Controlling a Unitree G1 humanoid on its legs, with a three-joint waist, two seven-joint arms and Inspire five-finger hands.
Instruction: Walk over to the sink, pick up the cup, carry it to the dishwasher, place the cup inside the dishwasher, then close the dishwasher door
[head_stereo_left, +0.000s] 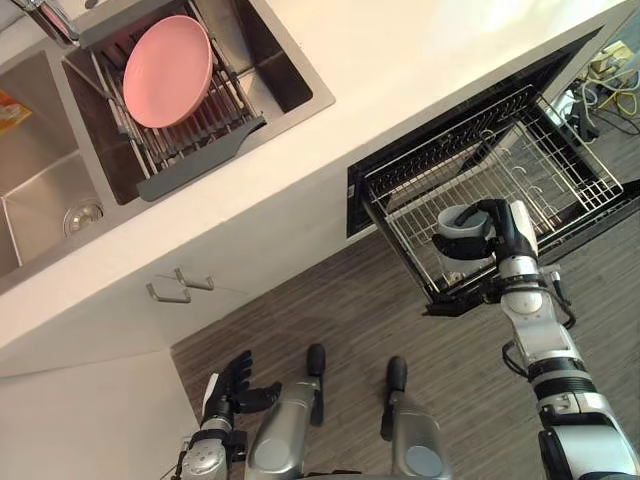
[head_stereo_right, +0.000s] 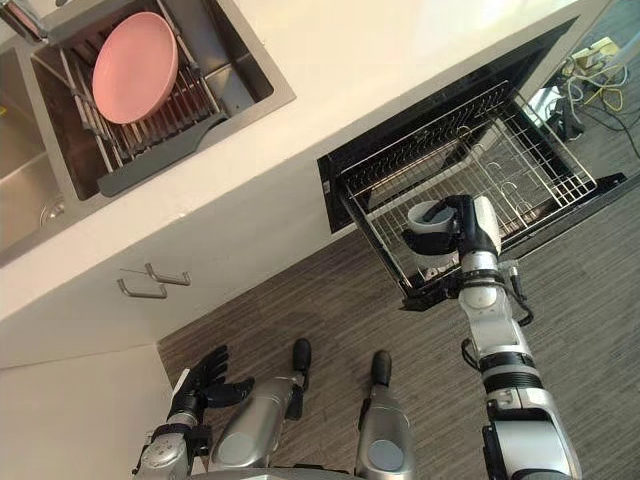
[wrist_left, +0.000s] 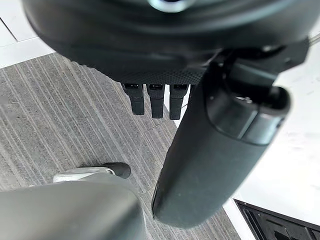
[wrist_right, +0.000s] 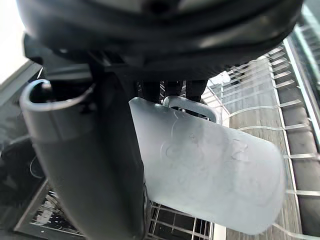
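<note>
We see the cup (wrist_right: 210, 170) in part only: the right hand (head_stereo_left: 505, 225) wraps its near side, and in the right wrist view the thumb (wrist_right: 80, 165) covers one side of it. We cannot tell whether the cup's base touches the rack (head_stereo_left: 560, 170). The sink (head_stereo_left: 40, 190) is cut off by the left edge, as is a yellow object (head_stereo_left: 8, 110) we cannot identify. The faucet (head_stereo_left: 45, 18) is cut off by the top edge. The dishwasher (head_stereo_left: 440, 130) cavity behind the rack is too dark to read.

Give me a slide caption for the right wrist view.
Right hand grips a frosted cup at the pulled-out dishwasher rack.
</note>
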